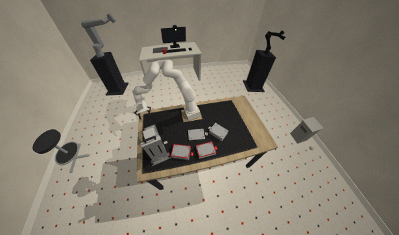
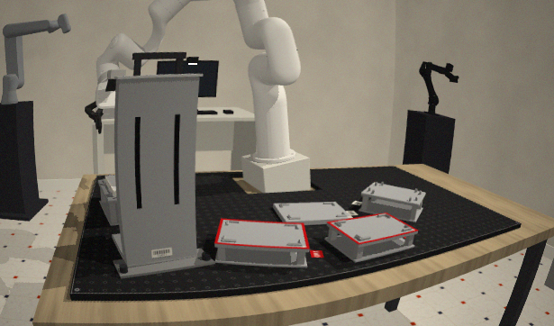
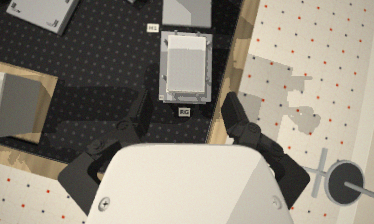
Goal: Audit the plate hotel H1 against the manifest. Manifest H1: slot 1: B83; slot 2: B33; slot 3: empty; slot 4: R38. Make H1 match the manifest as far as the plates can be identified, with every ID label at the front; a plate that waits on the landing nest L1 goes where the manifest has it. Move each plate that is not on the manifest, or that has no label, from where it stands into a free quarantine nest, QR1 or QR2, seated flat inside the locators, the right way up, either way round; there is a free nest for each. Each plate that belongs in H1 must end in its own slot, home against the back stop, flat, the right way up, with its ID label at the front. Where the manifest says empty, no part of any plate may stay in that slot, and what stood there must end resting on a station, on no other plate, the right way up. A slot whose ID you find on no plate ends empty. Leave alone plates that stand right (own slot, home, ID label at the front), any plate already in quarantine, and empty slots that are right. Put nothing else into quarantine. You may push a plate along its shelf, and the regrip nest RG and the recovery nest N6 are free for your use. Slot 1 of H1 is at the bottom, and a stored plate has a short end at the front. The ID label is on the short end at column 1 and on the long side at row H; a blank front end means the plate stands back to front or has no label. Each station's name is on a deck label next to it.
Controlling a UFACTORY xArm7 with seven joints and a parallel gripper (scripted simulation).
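The plate hotel H1 [image 1: 154,147] stands at the table's left front; its tall grey back panel faces the exterior view [image 2: 156,171] and hides its slots. In the wrist view only its near edge [image 3: 187,12] shows, with the H1 deck label [image 3: 152,28] beside it. A pale plate [image 3: 186,64] lies flat on the regrip nest, above the RG deck label [image 3: 184,112]; it also shows in the top view [image 1: 150,132]. My gripper [image 3: 188,99] [image 1: 141,110] is open and empty. It points down, high over the RG label at the table's back left corner, apart from the plate.
Two red-rimmed quarantine nests [image 1: 180,151] [image 1: 205,150] stand right of the hotel; I see no plate on them. Two more grey nests [image 1: 196,134] [image 1: 218,131] lie behind them. The arm's base [image 1: 192,113] is at the table's back. The table edge [image 3: 233,65] runs just beside the RG nest.
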